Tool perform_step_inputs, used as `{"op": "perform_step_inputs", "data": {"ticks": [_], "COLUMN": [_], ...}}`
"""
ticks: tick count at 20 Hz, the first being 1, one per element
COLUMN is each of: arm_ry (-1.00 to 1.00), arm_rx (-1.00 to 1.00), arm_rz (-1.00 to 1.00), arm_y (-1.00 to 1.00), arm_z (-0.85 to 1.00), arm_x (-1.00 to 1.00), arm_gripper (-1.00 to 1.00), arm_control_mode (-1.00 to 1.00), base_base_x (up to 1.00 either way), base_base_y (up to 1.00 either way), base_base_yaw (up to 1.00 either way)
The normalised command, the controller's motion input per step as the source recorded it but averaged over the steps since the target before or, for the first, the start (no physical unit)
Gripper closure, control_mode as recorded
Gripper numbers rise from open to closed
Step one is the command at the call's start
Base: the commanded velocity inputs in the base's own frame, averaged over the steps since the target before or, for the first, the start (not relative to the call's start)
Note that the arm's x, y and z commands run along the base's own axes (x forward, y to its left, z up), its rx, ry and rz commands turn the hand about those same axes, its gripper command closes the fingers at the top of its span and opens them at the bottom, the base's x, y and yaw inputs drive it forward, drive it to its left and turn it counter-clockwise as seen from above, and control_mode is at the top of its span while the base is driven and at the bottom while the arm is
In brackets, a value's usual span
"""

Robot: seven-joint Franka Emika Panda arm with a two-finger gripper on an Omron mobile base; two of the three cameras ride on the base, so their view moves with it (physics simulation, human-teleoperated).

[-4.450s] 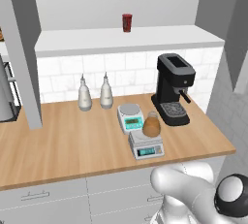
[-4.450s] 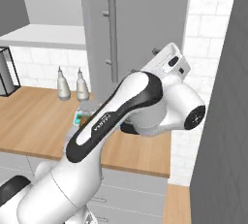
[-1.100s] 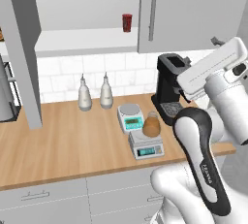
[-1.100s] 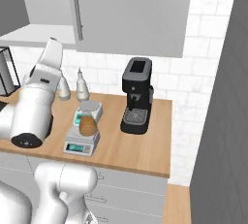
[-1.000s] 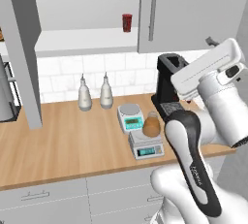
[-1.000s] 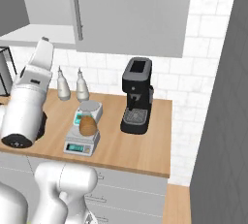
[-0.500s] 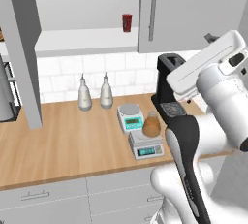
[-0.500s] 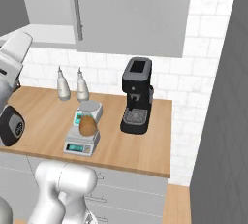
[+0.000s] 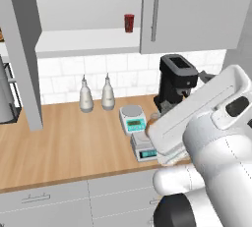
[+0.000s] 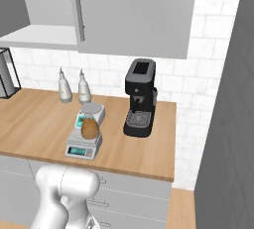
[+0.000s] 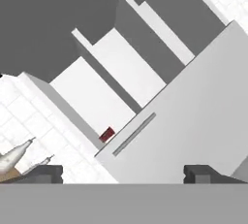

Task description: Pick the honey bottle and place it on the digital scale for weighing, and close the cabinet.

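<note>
- simulated kitchen, wooden counter (image 10: pixel 30 119) running under white tile, grey wall cabinet (image 10: pixel 134 15) up top, and the white arm looming in the foreground of the left base view.
- nearest first: the pincer (image 11: pixel 123 172) is released, its two dark tips spread wide at the bottom of the hand view with nothing between them, so it carries nothing.
- just ahead of the pincer, a closed cabinet door with its long bar handle (image 11: pixel 134 134) slants across the hand view; that aim reads as lining up on the cabinet, not on the counter.
- beyond that door, the open compartment shows white shelves, and a small dark-red can (image 11: pixel 107 134) sits on the shelf edge close to the handle.
- well below the pincer, down on the counter, the honey bottle (image 10: pixel 90 128) rests on the digital scale (image 10: pixel 84 143), teal display facing out; i'd judge the weighing half finished.
- right behind that scale stands a second scale (image 10: pixel 91 113) with a round platter, then two pale nozzle bottles (image 10: pixel 74 88) by the tiles, and the black coffee machine (image 10: pixel 140 105) off to the side.
- farthest from the pincer, the cabinet's other door (image 9: pixel 22 49) hangs swung out at the left in the left base view; that open door is the job left, and it will want a push on its face.
</note>
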Motion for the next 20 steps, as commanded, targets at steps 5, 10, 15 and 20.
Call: {"op": "perform_step_inputs", "data": {"ticks": [5,10,15,20], "arm_ry": [-0.34,-0.35,-0.28,-0.16], "arm_rx": [0.08,0.16,0.02,-0.05], "arm_rz": [-0.22,-0.26,-0.18,-0.08], "arm_y": [1.0,1.0,1.0,1.0], "arm_z": [-0.72,-0.58,-0.02,-0.24], "arm_x": [-0.97,-0.57,0.67,0.98], "arm_gripper": [-1.0,-1.0,-1.0,-1.0], "arm_control_mode": [-1.0,-1.0,-1.0,-1.0], "base_base_x": [0.0,0.0,0.0,0.0], "base_base_y": [0.0,0.0,0.0,0.0], "base_base_yaw": [0.0,0.0,0.0,0.0]}}
